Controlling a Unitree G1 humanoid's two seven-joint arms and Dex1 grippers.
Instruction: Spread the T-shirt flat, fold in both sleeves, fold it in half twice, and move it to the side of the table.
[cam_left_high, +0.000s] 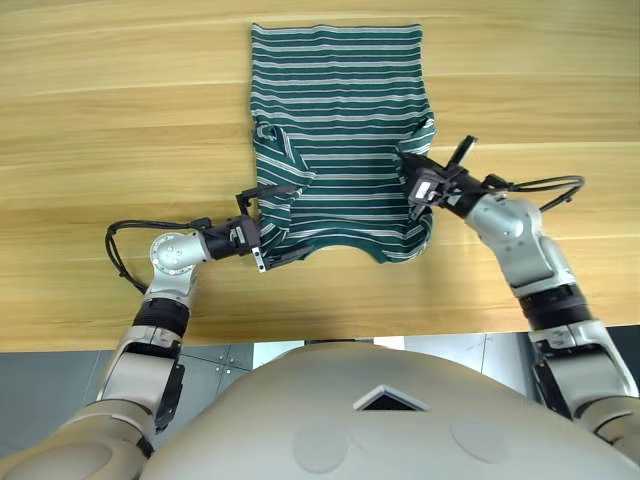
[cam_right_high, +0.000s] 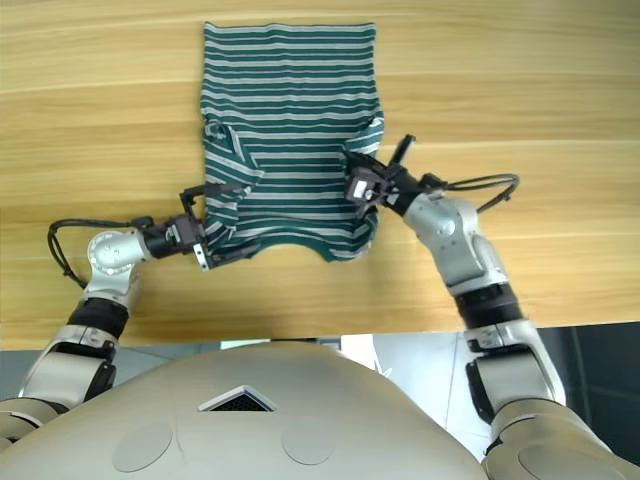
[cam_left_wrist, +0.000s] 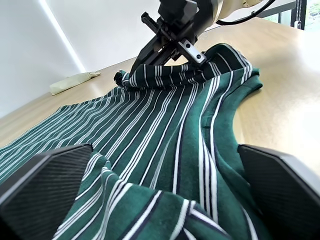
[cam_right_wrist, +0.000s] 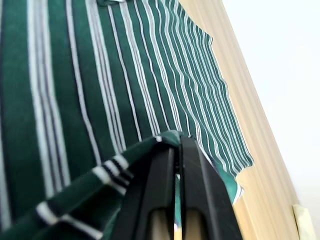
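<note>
Lying lengthwise on the wooden table (cam_left_high: 100, 120), green striped T-shirt (cam_left_high: 340, 100), collar end nearest the robot, right gripper (cam_left_high: 408, 165) pressed together on a raised fold at its right side, left gripper (cam_left_high: 260, 230) spread wide at its near left edge, cloth between the fingers

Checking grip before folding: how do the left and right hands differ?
The left hand is open, its fingers either side of the shirt's edge; the right hand is shut, pinching a fold. The left hand sits nearer the robot than the right hand. Only the left hand is at the shirt's near end.
</note>
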